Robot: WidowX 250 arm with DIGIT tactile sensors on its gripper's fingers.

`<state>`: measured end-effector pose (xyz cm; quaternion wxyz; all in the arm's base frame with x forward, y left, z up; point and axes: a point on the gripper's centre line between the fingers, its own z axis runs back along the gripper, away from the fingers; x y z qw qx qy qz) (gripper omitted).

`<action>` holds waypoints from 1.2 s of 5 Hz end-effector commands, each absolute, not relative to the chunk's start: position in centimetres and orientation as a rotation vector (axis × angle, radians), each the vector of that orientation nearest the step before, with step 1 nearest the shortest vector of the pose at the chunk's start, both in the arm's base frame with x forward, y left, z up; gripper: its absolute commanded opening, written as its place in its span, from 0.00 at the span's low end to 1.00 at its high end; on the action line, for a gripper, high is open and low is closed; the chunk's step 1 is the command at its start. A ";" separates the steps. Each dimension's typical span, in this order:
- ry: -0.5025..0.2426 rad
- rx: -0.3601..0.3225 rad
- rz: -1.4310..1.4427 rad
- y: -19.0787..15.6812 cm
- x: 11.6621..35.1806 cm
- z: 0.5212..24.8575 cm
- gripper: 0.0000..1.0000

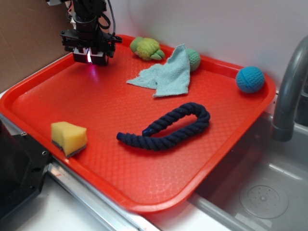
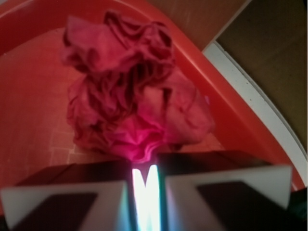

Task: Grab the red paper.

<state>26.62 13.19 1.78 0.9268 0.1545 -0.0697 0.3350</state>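
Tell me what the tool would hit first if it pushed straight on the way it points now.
The crumpled dark-red paper wad: in the wrist view it fills the space just ahead of the tool, whose jaws look nearly closed, perhaps already pinching its edge. Behind it is the orange-red plastic tray; depth is unclear.

Orange-red tray (image 1: 101, 103) was set by the sink (image 1: 260, 192). On it, well away from the fingers (image 1: 90, 57): sponge (image 1: 69, 138), navy rope (image 1: 166, 127), teal cloth (image 1: 166, 77), blue ball (image 1: 250, 79), green toy (image 1: 147, 48). Red paper (image 2: 134, 91) lay w/ its edge pinched betw. fingers.
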 end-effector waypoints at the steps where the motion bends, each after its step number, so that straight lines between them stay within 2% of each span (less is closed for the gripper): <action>1: -0.214 0.253 0.653 13.1 25.7 6.6 1.00; 2: -0.239 0.219 0.692 13.8 26.2 7.6 1.00; 6: -0.243 0.208 0.762 16.1 28.6 7.0 1.00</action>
